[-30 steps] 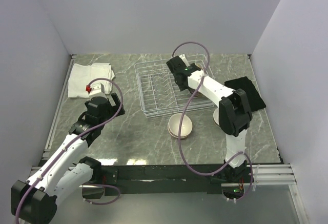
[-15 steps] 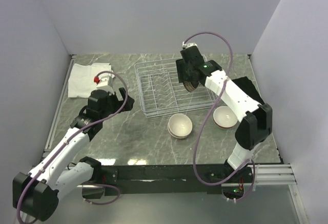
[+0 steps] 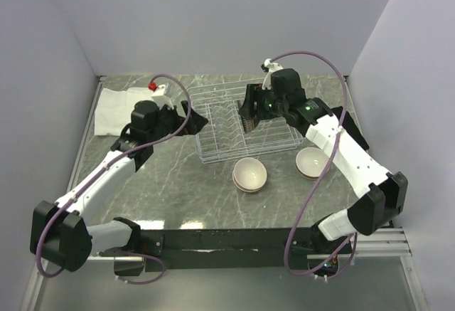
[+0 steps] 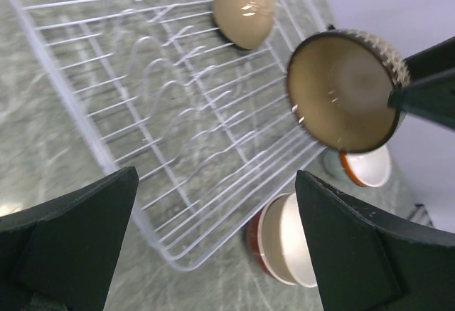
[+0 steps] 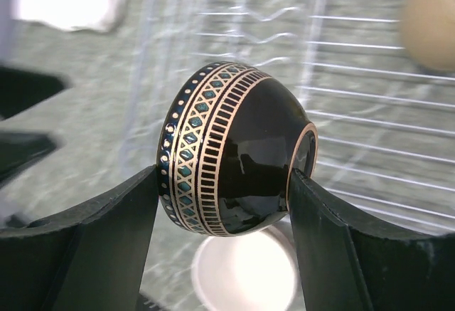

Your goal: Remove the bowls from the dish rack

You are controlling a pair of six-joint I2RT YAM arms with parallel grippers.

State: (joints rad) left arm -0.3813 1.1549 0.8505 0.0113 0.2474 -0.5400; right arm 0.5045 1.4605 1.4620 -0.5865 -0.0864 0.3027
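A grey-green marbled worktop (image 3: pixel 178 183) carries the dish rack (image 3: pixel 213 140), with a white cloth (image 3: pixel 114 108) left of it, stacked bowls (image 3: pixel 249 174) just in front and an orange-rimmed white bowl (image 3: pixel 311 162) by its front right corner. Above the rack, where one tan bowl (image 4: pixel 245 13) lies, the right gripper (image 5: pixel 224 176) clamps its jaws on a black patterned bowl (image 5: pixel 242 140) turned on its side. The left gripper (image 4: pixel 217 183) hangs at the rack's left edge, jaws spread wide.
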